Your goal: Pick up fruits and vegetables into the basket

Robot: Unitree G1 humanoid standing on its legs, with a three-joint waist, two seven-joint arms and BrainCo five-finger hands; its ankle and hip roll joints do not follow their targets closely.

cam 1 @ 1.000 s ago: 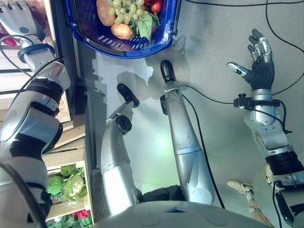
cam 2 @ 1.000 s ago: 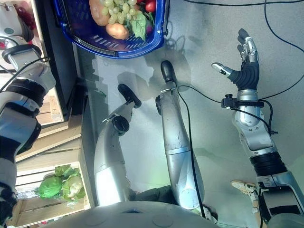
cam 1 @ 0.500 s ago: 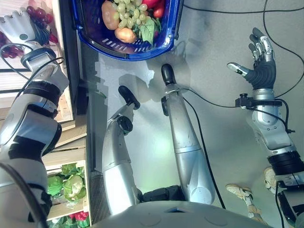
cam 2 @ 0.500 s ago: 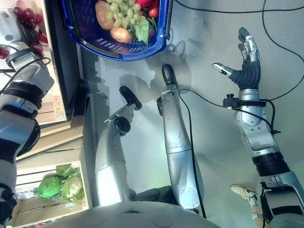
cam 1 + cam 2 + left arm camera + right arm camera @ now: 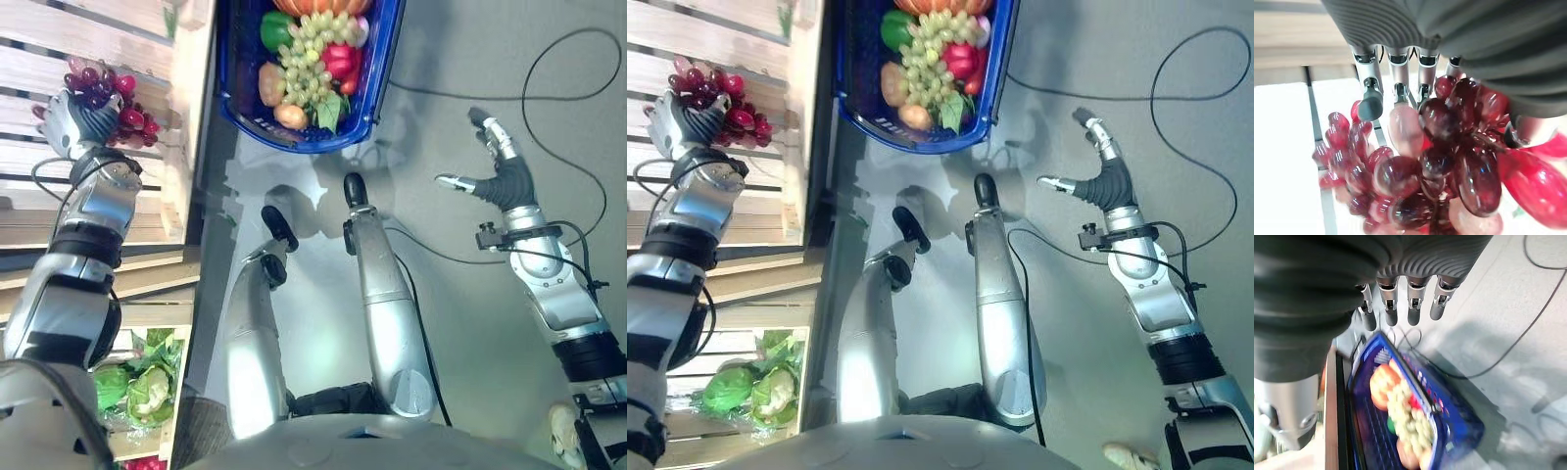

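A bunch of red grapes lies on a pale wooden shelf at the far left. My left hand rests against the bunch, and its curled fingers reach over the grapes, some tips hidden among them. The blue basket stands on the floor ahead. It holds green grapes, a green pepper, a red pepper and other produce. My right hand hangs open over the grey floor, right of the basket, holding nothing.
Wooden crates stack up along the left side. A lower crate holds green leafy heads. A black cable loops on the floor to the right of the basket.
The camera has tilted, so more of the shelf and basket show. My left hand has come onto the red grapes. The right hand has turned more side-on.
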